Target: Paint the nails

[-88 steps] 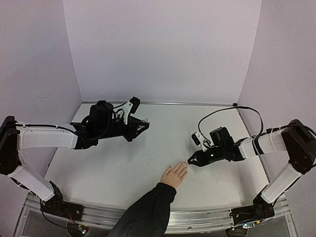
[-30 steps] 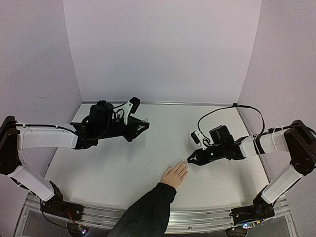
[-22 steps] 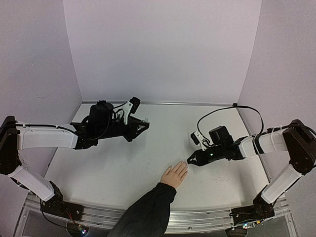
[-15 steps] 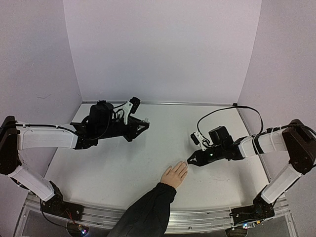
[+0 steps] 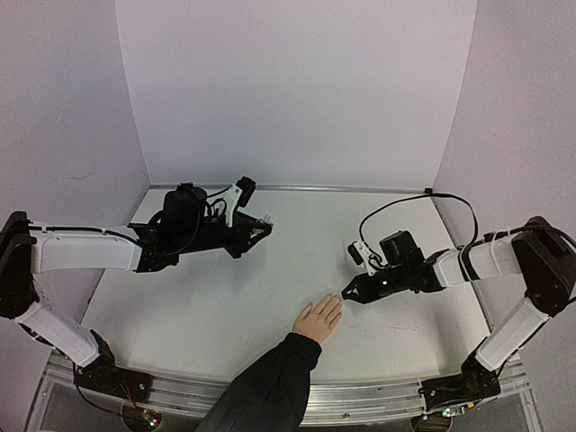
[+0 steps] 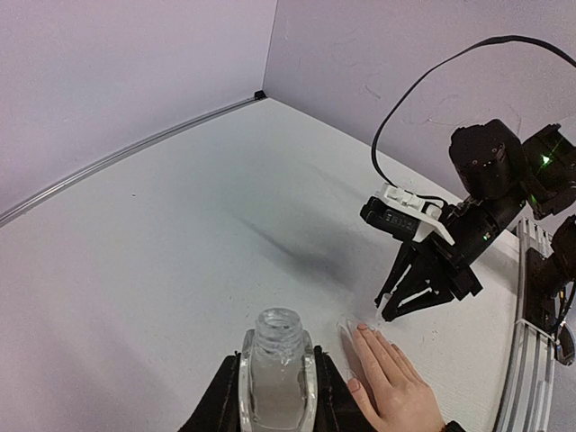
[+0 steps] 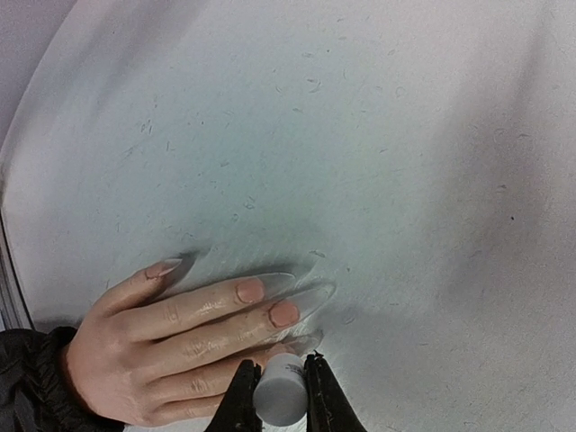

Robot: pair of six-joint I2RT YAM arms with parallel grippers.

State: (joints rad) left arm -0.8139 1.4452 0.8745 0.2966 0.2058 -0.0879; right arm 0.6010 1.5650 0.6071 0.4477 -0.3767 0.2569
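A light-skinned hand (image 5: 319, 318) with a dark sleeve lies flat near the table's front. Its nails (image 7: 249, 290) are pale pink with long clear tips. My right gripper (image 5: 346, 295) is shut on a small white cap (image 7: 279, 396) and holds it just over the tip of one finger, whose nail it partly hides. My left gripper (image 5: 261, 227) is far off at the back left. It is shut on a small clear bottle (image 6: 277, 360), which is uncapped and upright. The hand (image 6: 391, 378) and my right gripper (image 6: 405, 301) also show in the left wrist view.
A white tabletop (image 5: 225, 306) is walled by pale lilac panels at the back and sides. A black cable (image 5: 405, 202) loops over the right arm. A metal rail (image 5: 360, 400) runs along the front edge.
My right gripper has shifted only slightly at the fingertips of the hand. The left arm and the hand have not moved.
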